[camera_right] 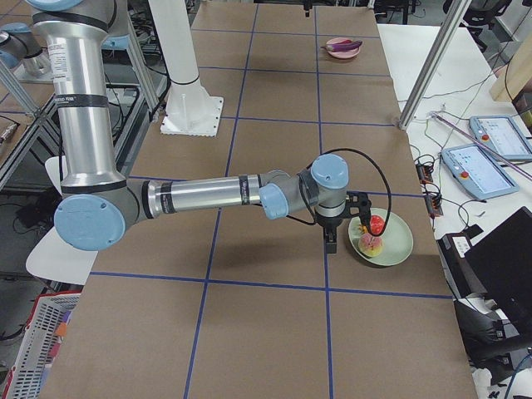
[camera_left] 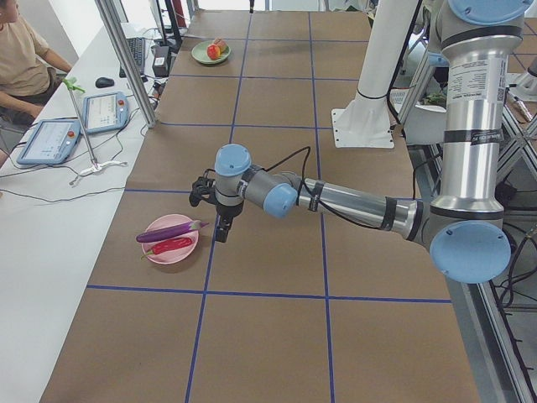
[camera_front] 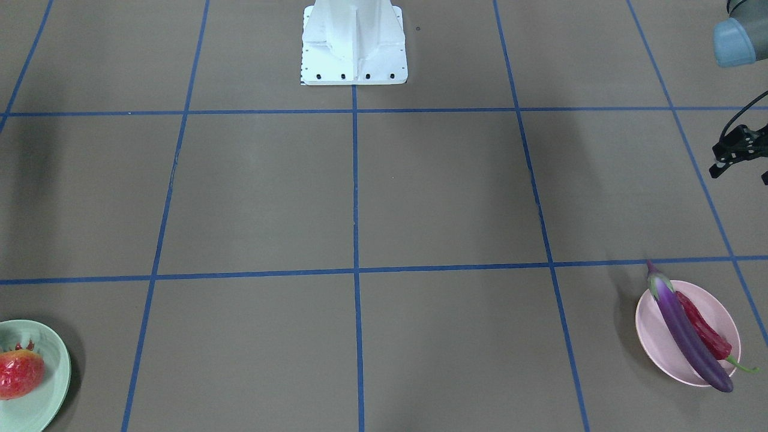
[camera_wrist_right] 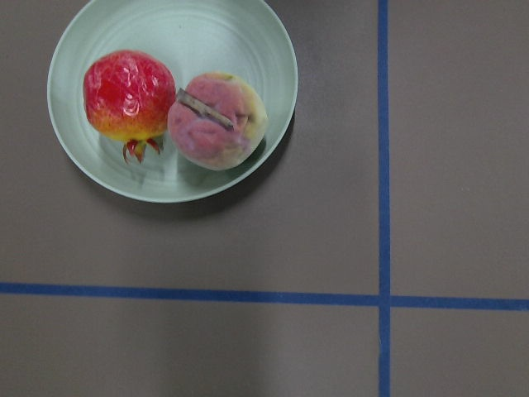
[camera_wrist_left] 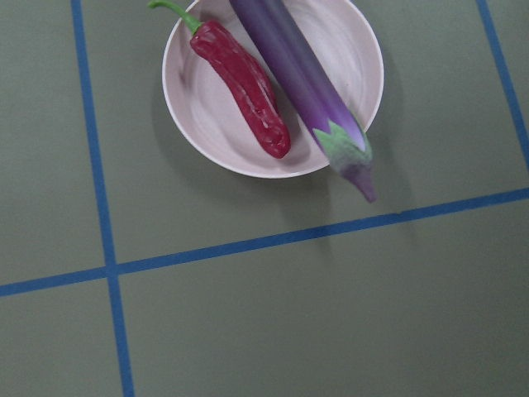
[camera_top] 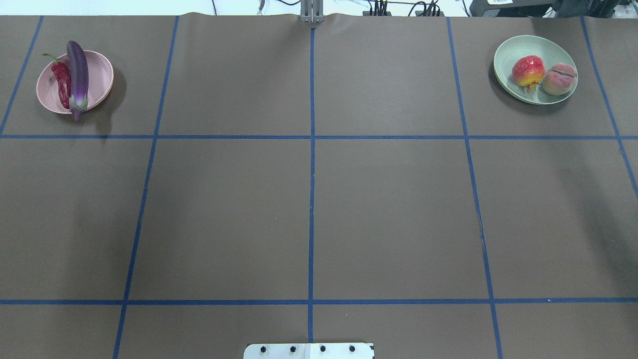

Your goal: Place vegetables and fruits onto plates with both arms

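Observation:
The pale pink plate (camera_top: 102,75) holds the purple eggplant (camera_top: 78,75) and the red chili pepper (camera_top: 63,84); the eggplant's cap hangs over the rim (camera_wrist_left: 347,149). The mint green plate (camera_top: 508,55) holds the pomegranate-like fruit (camera_top: 528,71) and the peach (camera_top: 559,79), side by side (camera_wrist_right: 216,120). My left gripper (camera_front: 740,174) is cut by the front view's right edge, raised and apart from the pink plate (camera_front: 651,327); its fingers stand apart and empty. My right gripper (camera_right: 345,237) hovers beside the green plate (camera_right: 399,245); it is open.
The white base block (camera_front: 354,42) stands at the table's robot side. Blue tape lines (camera_top: 311,164) grid the brown table. An operator (camera_left: 21,59) and tablets (camera_left: 50,138) are on the side bench past the plates.

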Tool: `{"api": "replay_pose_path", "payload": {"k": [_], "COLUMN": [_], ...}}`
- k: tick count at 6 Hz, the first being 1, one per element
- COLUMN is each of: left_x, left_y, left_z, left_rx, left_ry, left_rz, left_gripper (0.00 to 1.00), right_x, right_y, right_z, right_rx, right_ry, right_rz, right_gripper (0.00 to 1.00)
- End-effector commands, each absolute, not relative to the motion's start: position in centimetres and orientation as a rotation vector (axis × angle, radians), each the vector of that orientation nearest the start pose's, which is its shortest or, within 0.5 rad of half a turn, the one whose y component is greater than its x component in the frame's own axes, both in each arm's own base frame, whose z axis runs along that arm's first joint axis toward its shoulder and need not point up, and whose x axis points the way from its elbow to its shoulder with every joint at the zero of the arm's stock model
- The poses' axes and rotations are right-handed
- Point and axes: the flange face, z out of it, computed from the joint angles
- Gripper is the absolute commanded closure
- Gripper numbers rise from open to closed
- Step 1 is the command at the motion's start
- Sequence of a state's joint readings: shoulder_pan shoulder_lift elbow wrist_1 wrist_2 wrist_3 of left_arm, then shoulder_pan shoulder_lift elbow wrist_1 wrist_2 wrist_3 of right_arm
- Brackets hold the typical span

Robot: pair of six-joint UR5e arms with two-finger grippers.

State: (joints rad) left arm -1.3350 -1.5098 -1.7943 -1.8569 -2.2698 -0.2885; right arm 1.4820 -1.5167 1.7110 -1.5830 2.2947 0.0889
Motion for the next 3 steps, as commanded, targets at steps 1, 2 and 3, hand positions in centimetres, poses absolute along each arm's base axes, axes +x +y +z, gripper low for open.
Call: {"api": "replay_pose_path", "payload": {"k": [1,2,3], "left_x": [2.4,2.2,2.4], "left_y": [-45.8,-45.3,-44.9], "left_z": [58.3,59.4,58.5], "left_rx": [0.210,0.149,0.059], "left_ry": [0.708,0.706,0.755], "left_rz": [0.093,0.094,0.073], "left_gripper": [0.00,0.00,0.00], "right_x": [4.7,4.7,4.4], "right_y": [-50.3,-49.9,-50.2], "right_z": [55.6,56.3,56.3], "right_rx": [0.053,0.039,0.037], "right_ry": [-0.716,-0.716,-0.726], "right_rz": [-0.113,-0.110,-0.110], "right_gripper": [0.00,0.00,0.00]}}
